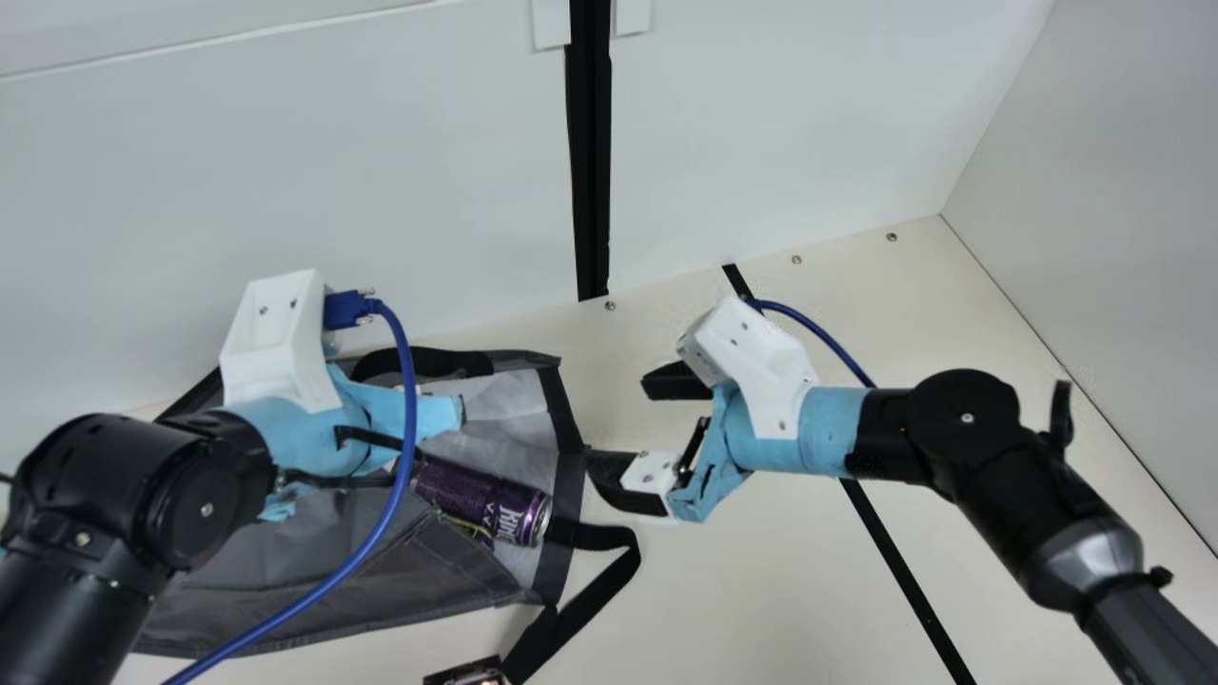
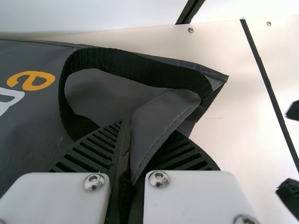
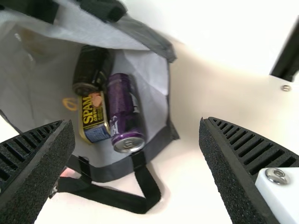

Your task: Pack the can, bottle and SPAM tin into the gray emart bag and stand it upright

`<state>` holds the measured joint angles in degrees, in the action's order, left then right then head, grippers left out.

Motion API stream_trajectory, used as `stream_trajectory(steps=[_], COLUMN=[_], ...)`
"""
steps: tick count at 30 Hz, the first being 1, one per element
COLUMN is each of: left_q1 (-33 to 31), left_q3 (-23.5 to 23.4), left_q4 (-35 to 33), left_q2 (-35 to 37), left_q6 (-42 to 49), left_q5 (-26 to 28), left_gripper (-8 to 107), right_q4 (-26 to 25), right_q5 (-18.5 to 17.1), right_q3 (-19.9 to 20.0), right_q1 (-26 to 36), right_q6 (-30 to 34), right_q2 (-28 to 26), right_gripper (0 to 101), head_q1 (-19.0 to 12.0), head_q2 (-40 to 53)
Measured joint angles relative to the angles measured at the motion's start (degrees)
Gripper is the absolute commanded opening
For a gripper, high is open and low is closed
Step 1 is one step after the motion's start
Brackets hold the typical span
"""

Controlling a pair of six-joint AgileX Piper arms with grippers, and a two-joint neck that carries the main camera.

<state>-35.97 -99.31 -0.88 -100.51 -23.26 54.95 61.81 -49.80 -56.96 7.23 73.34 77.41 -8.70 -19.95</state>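
Pinching left gripper [image 1: 433, 415]: had clenched a fold of the gray emart bag [image 1: 447, 571], right by its handle!
Right gripper [image 1: 620, 424]: hovered near the bag's mouth, fingers spread, holding nothing.
Can [image 3: 124, 109]: lay inside, silver end toward the right gripper.
SPAM tin [image 3: 95, 116]: sat beside the can.
Bottle [image 3: 92, 70]: dark, lay deeper in.

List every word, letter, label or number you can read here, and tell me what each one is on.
"SPAM": on the yellow and blue tin.
"e": in orange, on the gray bag; the white letter beside it is cut off.
Purple can: white lettering, too partial to read surely.
Dark bottle: nothing legible.
Smaller print on the tin: too blurred to read.
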Motion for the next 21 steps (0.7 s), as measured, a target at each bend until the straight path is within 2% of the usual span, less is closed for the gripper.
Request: stream_trajectory(steps=[16,21], left_q1=[0.0,0.0], left_q3=[0.0,0.0], left_q4=[0.0,0.0], left_q2=[0.0,0.0], left_q6=[0.0,0.0], left_q5=[0.0,0.0], left_gripper=[-8,-8], right_q4=[-5.03,-7.46], right_q5=[-0.18,0.92], right_q3=[0.71,0.3], right_q1=[9.94,13.09], right_q6=[-4.42,-6.36], right_q2=[-6.59,-8.26], right_gripper=[95,95], head_q1=[0.09,0.09], head_q2=[0.0,0.0])
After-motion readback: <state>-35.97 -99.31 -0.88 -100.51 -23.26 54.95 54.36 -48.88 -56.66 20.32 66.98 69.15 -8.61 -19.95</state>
